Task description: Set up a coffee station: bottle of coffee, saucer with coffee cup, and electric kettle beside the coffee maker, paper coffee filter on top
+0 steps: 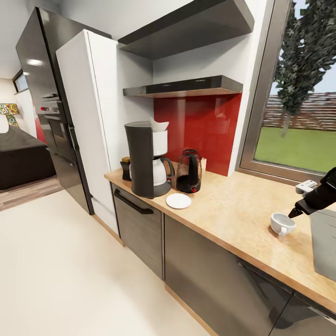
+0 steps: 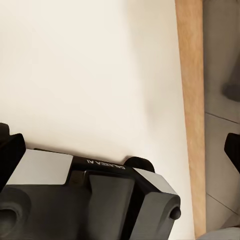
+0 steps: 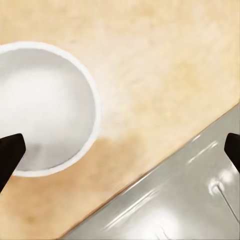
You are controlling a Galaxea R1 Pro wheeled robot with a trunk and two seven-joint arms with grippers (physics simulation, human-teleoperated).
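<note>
The tall dark coffee maker (image 1: pixel 142 161) stands on the kitchen countertop (image 1: pixel 233 210) with the white paper coffee filter (image 1: pixel 159 125) on top. The bottle of coffee (image 1: pixel 125 168) sits just behind it, the dark electric kettle (image 1: pixel 189 171) beside it, and the white saucer (image 1: pixel 178 200) lies bare in front. Far to the right the white coffee cup (image 1: pixel 282 224) (image 3: pixel 45 107) stands upright on the counter. My right gripper (image 1: pixel 296 213) (image 3: pixel 120 150) hovers just above and beside the cup, open and holding nothing. My left gripper (image 2: pixel 120 150) is open over the floor. The black kitchen shelf (image 1: pixel 186 86) hangs above.
A grey metal sink (image 1: pixel 325 247) (image 3: pixel 175 200) is set in the counter right of the cup. A white tall cabinet (image 1: pixel 93 121) and black fridge (image 1: pixel 44 102) stand left of the counter. A window (image 1: pixel 298 107) sits behind. Pale floor (image 1: pixel 70 266) lies in front.
</note>
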